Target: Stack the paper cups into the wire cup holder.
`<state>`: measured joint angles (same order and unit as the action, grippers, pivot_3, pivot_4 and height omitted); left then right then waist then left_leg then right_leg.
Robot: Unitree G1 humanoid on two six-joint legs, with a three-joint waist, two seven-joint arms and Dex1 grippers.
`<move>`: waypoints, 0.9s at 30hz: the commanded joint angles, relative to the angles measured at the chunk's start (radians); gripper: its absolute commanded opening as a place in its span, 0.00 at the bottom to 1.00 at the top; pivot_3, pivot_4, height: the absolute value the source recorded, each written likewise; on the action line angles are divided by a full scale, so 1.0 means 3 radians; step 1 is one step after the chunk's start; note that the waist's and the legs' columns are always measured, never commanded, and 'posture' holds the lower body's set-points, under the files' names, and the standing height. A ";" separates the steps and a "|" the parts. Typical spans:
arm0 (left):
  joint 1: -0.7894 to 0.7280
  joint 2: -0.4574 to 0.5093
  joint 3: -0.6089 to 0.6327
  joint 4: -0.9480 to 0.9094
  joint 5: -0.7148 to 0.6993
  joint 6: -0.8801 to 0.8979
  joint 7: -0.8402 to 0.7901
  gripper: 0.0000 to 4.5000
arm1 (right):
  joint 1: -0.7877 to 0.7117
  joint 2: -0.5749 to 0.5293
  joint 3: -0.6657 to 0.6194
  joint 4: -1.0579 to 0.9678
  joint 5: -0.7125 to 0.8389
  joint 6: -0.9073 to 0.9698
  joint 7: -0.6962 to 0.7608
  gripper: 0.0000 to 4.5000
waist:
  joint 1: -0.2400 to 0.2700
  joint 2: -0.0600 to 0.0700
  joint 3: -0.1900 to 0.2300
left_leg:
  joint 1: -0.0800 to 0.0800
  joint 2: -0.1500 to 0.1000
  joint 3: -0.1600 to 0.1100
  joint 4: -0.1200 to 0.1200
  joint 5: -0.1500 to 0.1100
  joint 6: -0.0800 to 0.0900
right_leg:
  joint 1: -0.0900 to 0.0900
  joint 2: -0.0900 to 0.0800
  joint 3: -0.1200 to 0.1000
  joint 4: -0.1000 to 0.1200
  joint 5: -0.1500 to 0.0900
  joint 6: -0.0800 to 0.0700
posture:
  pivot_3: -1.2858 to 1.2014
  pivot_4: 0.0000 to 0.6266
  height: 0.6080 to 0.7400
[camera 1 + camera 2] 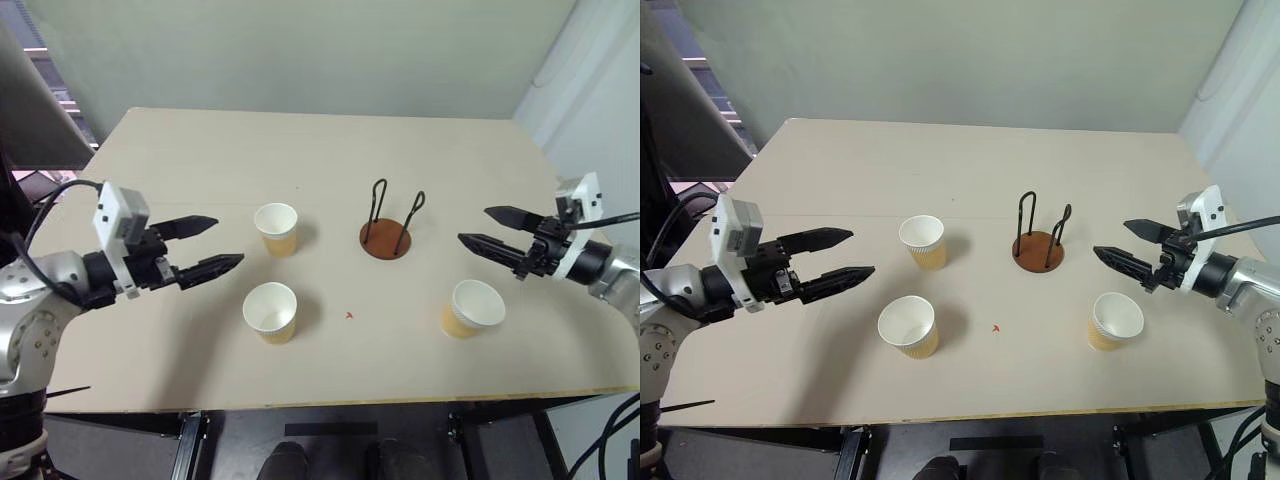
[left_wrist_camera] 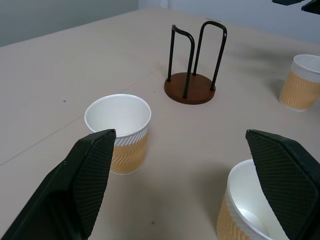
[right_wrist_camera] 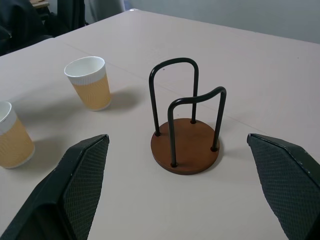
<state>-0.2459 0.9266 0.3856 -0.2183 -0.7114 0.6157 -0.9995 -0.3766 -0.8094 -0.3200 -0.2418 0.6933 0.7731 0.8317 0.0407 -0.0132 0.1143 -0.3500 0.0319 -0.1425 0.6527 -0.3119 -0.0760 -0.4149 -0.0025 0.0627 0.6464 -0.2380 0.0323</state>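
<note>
Three paper cups [image 1: 276, 228] [image 1: 270, 311] [image 1: 473, 307] standing upright and apart on the bench [image 1: 300, 150], two lying left of the empty wire cup holder [image 1: 386, 238], one sitting to its front right. Hovering over the left side, left tool [image 1: 213, 243] gaping wide, gripping nothing. Hanging above the right side, right tool [image 1: 487, 229] likewise spread fully, carrying nothing, pointing toward the holder.

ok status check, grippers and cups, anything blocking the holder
Left gripper and right gripper open, holding nothing. Three paper cups upright on table. Wire cup holder empty, unobstructed.
</note>
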 commanded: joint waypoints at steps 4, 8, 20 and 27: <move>-0.0016 0.0034 0.0025 -0.0141 -0.0037 0.0008 0.0010 0.99 | -0.0122 0.0046 0.0073 -0.0024 0.0034 0.0006 -0.0061 1.00 | -0.0001 0.0000 0.0000 | 0.0000 0.0000 0.0000 0.0000 0.0000 0.0000 | 0.0000 0.0000 0.0000 0.0000 0.0000 0.0000 | 0.52 0.24 1.00; 0.0020 0.0034 0.0051 -0.0163 -0.0046 0.0014 0.0006 0.99 | -0.0125 0.0028 0.0080 0.0011 0.0019 -0.0008 -0.0039 1.00 | 0.0002 0.0000 0.0000 | 0.0000 0.0000 -0.0001 0.0000 0.0000 0.0000 | 0.0000 0.0000 0.0000 0.0000 0.0000 0.0000 | 0.52 0.24 1.00; 0.0130 0.0038 0.0100 -0.0205 -0.0066 0.0011 -0.0002 0.99 | -0.0177 -0.0019 0.0121 0.0089 -0.0001 -0.0025 0.0034 1.00 | 0.0001 0.0000 0.0000 | 0.0000 0.0000 0.0000 0.0000 0.0000 0.0000 | 0.0000 0.0000 0.0000 0.0000 0.0000 0.0000 | 0.52 0.24 1.00; 0.0208 0.0031 0.0129 -0.0246 -0.0085 0.0006 0.0012 0.99 | -0.0202 -0.0032 0.0156 0.0100 0.0001 -0.0025 0.0055 1.00 | 0.0001 0.0000 0.0000 | 0.0000 0.0000 -0.0001 0.0000 0.0000 0.0000 | 0.0000 0.0000 0.0000 0.0000 0.0000 0.0000 | 0.52 0.24 1.00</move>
<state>-0.1821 0.9265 0.3856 -0.2568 -0.7218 0.6196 -0.9973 -0.4181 -0.7987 -0.2588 -0.2011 0.6898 0.7759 0.8379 0.0409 -0.0131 0.1144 -0.3501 0.0319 -0.1427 0.6528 -0.3119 -0.0761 -0.4149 -0.0025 0.0626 0.6465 -0.2380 0.0323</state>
